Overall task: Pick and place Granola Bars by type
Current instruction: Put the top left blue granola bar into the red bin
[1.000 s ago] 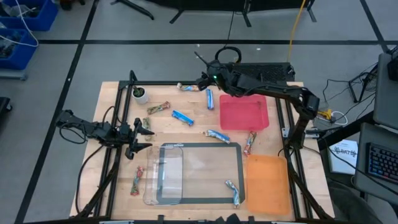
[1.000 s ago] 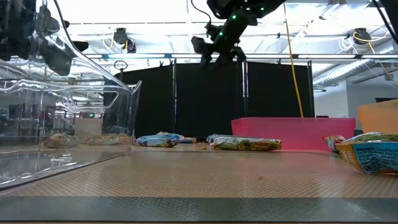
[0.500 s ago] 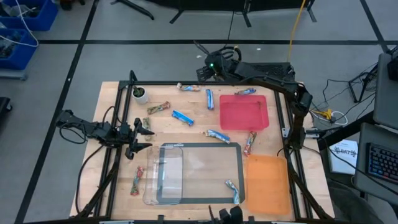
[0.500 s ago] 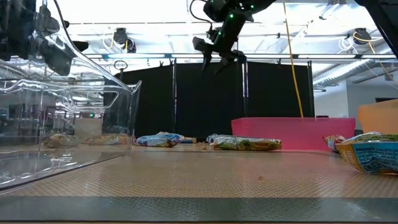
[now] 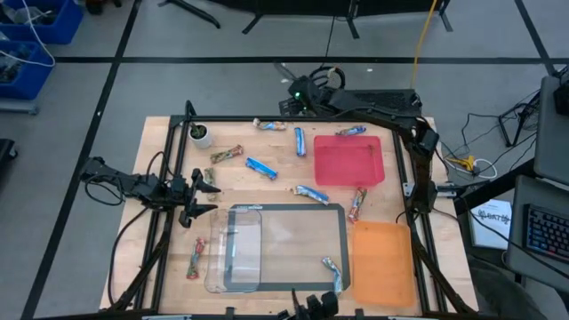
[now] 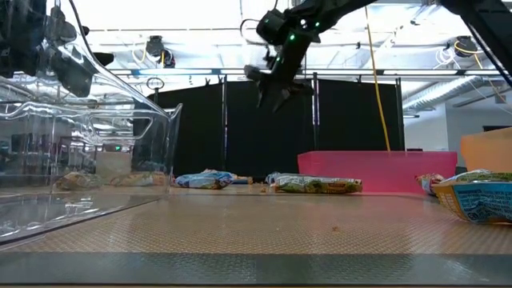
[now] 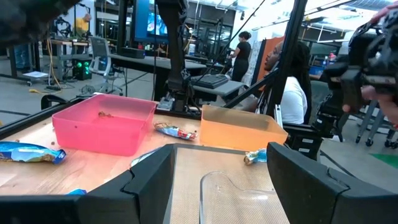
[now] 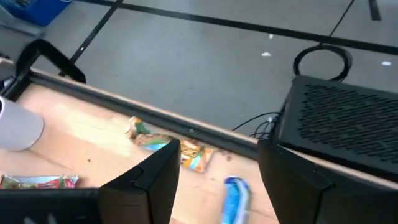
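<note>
Foil-wrapped Granola Bars [image 5: 261, 166] are lying scattered over the table [image 5: 160, 142] in the high view, one blue bar [image 5: 300, 140] sitting near the far edge beside the pink tray [image 5: 348, 161]; the orange tray [image 5: 383, 263] and clear tray [image 5: 233, 251] are waiting nearer the front; the right gripper [image 5: 286, 100] is hanging beyond the far edge, the left gripper [image 5: 206, 198] idling at the left side; low view: the right gripper [image 6: 270, 84] is riding high above the bars, carrying nothing; left wrist view: the left fingers [image 7: 146, 177] are standing apart, empty, facing the clear tray and the orange tray; right wrist view: the right fingers [image 8: 163, 169] are spread and empty over a tan-green bar [image 8: 163, 145]; step in hand, judged: approaching a pick; next move calls for descending squarely over one bar.
</note>
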Controlling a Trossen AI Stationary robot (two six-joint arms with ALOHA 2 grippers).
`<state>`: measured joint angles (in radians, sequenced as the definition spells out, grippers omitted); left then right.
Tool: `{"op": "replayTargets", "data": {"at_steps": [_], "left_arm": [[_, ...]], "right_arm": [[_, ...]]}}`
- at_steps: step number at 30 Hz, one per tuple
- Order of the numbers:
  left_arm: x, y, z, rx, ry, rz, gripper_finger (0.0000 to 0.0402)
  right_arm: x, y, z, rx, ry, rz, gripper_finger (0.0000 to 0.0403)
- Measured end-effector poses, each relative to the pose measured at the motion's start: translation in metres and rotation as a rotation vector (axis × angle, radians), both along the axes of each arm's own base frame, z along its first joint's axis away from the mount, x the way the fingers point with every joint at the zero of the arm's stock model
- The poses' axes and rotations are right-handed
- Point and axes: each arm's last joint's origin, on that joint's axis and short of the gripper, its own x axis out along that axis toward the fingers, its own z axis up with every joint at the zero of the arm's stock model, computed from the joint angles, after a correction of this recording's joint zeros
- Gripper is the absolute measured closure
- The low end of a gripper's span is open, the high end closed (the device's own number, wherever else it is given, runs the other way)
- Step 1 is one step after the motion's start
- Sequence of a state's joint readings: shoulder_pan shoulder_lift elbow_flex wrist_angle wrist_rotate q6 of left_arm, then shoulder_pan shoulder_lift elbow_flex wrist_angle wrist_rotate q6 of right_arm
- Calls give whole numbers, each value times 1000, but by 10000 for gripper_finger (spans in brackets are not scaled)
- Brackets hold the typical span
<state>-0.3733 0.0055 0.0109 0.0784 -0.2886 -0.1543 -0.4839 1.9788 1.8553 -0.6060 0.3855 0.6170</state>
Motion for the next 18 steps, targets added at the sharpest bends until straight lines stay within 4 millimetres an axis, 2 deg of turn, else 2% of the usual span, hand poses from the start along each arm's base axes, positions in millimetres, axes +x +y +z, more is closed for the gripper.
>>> {"op": "replayTargets", "data": {"at_steps": [10, 18], "left_arm": [[0, 0, 0, 0, 0, 0, 147], [0, 0, 0, -1, -1, 0, 147]], "right_arm": [[28, 16, -47, 4, 142, 63, 200], [32, 7, -82, 17, 271, 93, 200]]}}
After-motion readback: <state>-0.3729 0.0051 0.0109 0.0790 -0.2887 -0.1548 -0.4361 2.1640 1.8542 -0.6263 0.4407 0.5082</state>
